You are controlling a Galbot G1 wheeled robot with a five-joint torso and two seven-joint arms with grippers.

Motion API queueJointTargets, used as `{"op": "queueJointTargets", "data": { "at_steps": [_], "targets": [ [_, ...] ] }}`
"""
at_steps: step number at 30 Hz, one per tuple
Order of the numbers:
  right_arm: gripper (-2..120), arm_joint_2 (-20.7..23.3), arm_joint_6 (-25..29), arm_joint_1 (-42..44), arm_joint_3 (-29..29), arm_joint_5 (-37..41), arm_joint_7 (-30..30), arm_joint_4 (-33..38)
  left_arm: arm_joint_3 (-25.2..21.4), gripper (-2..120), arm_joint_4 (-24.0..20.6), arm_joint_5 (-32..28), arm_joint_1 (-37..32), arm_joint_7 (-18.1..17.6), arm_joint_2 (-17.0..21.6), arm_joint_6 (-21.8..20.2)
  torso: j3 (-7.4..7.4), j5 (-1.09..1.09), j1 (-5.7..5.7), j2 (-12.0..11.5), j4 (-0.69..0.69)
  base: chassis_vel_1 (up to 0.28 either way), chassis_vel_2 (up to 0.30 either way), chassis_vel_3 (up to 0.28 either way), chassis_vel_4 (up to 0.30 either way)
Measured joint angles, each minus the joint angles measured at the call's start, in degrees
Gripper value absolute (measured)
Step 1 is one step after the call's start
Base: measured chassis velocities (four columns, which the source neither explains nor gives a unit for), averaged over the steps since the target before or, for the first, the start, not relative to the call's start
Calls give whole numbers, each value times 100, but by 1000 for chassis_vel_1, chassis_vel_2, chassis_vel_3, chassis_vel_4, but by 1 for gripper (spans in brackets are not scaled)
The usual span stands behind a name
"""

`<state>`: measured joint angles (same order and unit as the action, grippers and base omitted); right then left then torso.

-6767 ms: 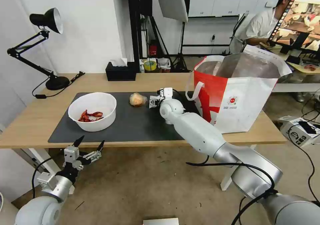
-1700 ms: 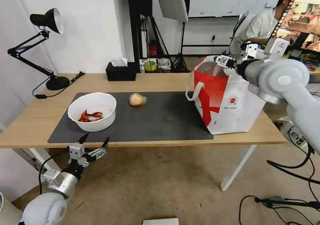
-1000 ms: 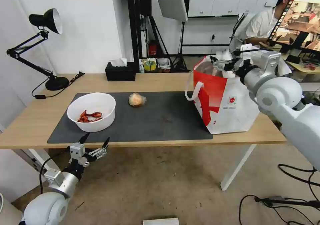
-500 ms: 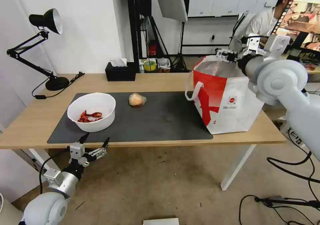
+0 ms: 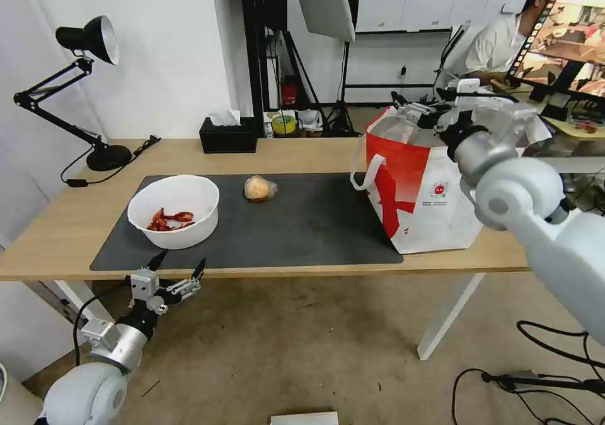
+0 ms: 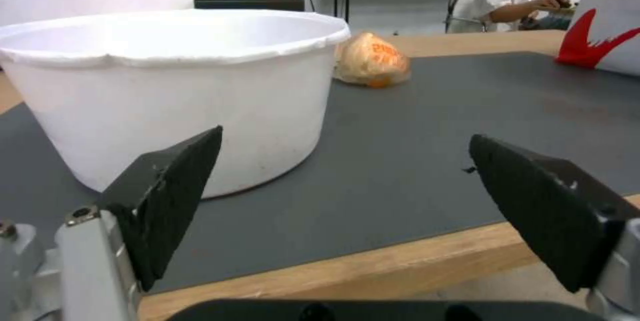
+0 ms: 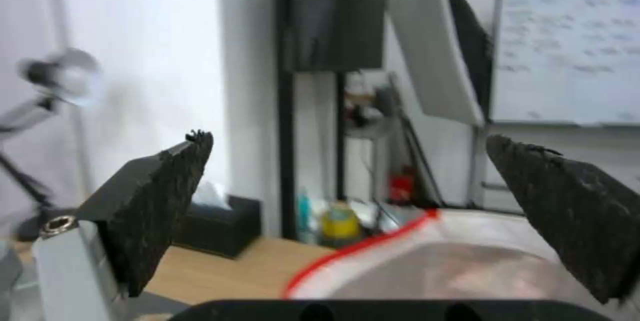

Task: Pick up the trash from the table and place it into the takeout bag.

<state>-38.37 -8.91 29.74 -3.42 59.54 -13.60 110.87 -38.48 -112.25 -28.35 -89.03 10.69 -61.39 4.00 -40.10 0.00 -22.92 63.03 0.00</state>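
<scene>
On the table (image 5: 57, 232), a white bowl (image 5: 174, 210) of red shells sits on the left of the dark mat (image 5: 302, 223). A plastic-wrapped orange lump (image 5: 259, 188) lies at the mat's far middle. The white-and-red takeout bag (image 5: 435, 192) stands open at the right. My right gripper (image 5: 409, 106) hovers open and empty over the bag's mouth; its wrist view shows the bag's red rim (image 7: 363, 251) below the right gripper (image 7: 348, 138). My left gripper (image 5: 176, 268) is held open just in front of the table's front edge, and from the left gripper (image 6: 345, 137) I face the bowl (image 6: 167, 86) and lump (image 6: 370, 58).
A black desk lamp (image 5: 85, 40) stands at the back left and a black tissue box (image 5: 228, 136) at the back middle. A person sits at a monitor behind the bag. Cables lie on the floor at the right.
My right gripper has risen from the mat near the lump to the bag's mouth, then shifted slightly left over it. The left arm has stayed put.
</scene>
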Motion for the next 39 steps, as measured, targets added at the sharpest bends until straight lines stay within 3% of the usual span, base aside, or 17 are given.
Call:
{"op": "queueJointTargets", "data": {
  "at_steps": [11, 16, 25, 39],
  "targets": [
    [100, 80, 650, 1285, -311, -131, 987, 545, 41, 100, 16, -60, 32, -5, -33, 79, 0, 0, 0, 0, 0, 0, 0, 0, 0],
    [100, 63, 728, 1672, -337, -323, 1008, 719, 10, 100, 14, -85, 10, -5, -46, 102, 0, 0, 0, 0, 0, 0, 0, 0, 0],
    [100, -172, 1076, 2833, -530, -1158, 601, 1109, -93, 100, 7, -80, -108, -4, -132, 128, 0, 0, 0, 0, 0, 0, 0, 0, 0],
    [100, -648, 1564, 4303, -515, -2282, -73, 1153, -196, 100, 9, 15, -278, 52, -281, 192, 0, 0, 0, 0, 0, 0, 0, 0, 0]
  ]
}}
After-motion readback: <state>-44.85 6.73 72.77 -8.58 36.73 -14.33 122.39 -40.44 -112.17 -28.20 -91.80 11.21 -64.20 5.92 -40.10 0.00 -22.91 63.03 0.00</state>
